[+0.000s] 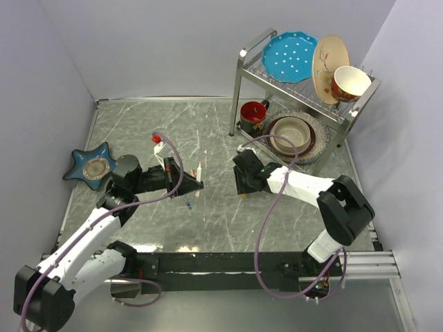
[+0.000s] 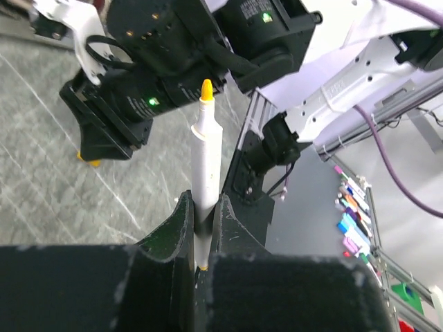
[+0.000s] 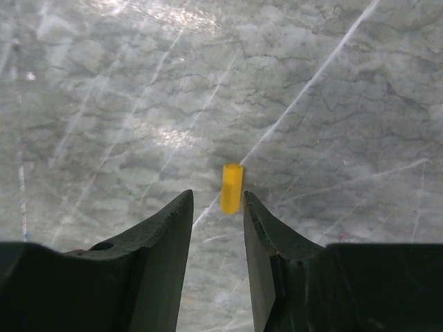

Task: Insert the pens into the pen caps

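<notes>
My left gripper (image 1: 192, 182) is shut on a white pen (image 1: 199, 174) and holds it above the table. In the left wrist view the pen (image 2: 206, 149) stands up from between the fingers (image 2: 202, 211), its yellow tip pointing toward the right arm. A yellow-orange pen cap (image 3: 232, 187) rests on the marble table just beyond the fingertips of my right gripper (image 3: 218, 199), close to the right finger. The right gripper (image 1: 243, 188) is open and low over the cap (image 1: 243, 196). A blue-teal pen (image 1: 188, 201) lies on the table under the left gripper. The red-orange cap is not clearly visible.
A metal dish rack (image 1: 243, 69) at the back right holds a blue plate (image 1: 289, 57) and bowls, with a red mug (image 1: 253, 115) and stacked bowls (image 1: 291, 135) below. A blue star-shaped dish (image 1: 92, 167) sits at the left.
</notes>
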`<move>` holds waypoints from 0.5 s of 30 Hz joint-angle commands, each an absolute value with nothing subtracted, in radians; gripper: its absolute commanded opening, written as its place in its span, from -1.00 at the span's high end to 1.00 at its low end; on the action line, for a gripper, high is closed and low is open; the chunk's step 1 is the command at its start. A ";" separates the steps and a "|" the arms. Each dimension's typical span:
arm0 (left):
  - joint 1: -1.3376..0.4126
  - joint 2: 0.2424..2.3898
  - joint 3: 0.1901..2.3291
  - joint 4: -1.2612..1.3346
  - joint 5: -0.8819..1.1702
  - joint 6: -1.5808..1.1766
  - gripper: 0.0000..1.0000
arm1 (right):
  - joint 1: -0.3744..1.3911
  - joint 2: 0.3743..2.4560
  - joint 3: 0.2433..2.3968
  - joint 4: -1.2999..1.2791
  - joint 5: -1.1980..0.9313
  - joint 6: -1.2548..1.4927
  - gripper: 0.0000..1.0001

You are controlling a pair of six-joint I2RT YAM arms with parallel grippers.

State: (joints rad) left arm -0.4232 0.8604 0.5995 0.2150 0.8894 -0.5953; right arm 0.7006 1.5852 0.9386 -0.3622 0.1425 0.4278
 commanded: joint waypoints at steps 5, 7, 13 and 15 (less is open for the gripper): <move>-0.422 0.822 0.669 0.098 0.847 -0.485 0.98 | 0.695 1.663 0.985 -0.379 0.169 0.410 0.18; -0.422 0.812 0.676 0.081 0.841 -0.466 0.98 | 0.693 1.681 0.983 -0.382 0.169 0.408 0.20; -0.422 0.772 0.669 0.049 0.802 -0.437 0.98 | 0.693 1.727 0.980 -0.380 0.173 0.403 0.26; -0.422 0.770 0.669 0.046 0.810 -0.431 0.98 | 0.693 1.742 0.985 -0.382 0.181 0.406 0.28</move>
State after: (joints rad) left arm -0.4225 0.7860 0.6312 0.0582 0.8249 -0.4744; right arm 0.6994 1.6928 0.9592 -0.3767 0.1562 0.4168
